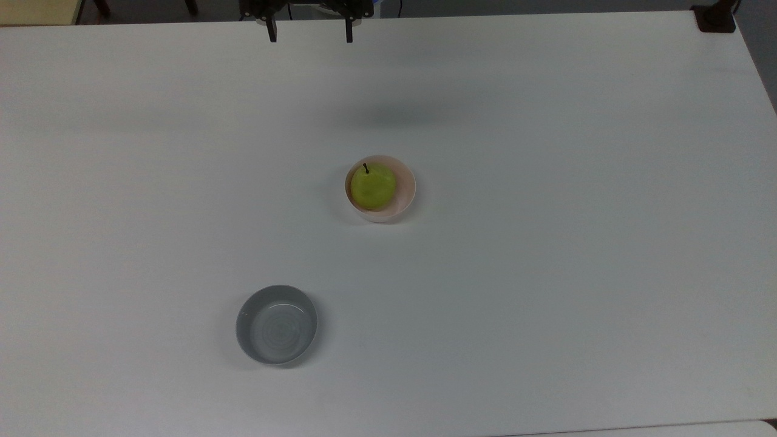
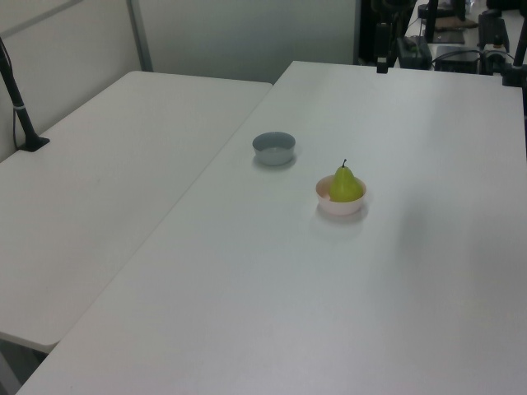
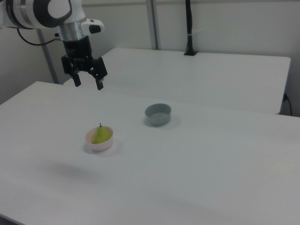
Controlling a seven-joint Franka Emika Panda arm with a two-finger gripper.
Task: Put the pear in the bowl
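Note:
The yellow-green pear (image 1: 373, 186) (image 2: 346, 184) (image 3: 100, 135) sits upright inside the pale pink bowl (image 1: 405, 195) (image 2: 340, 206) (image 3: 99, 144) near the middle of the white table, its dark stem up. My gripper (image 1: 309, 33) (image 3: 88, 82) hangs open high above the table, well apart from the bowl, at the top view's upper edge and up and to the left of the bowl in the right view. Nothing is between its fingers.
An empty grey bowl (image 1: 276, 325) (image 2: 273, 147) (image 3: 158, 114) stands apart from the pink one. A second white table (image 2: 99, 189) adjoins this one. A black post (image 3: 189, 28) stands on the far table, and dark equipment (image 2: 436, 37) sits past the table's end.

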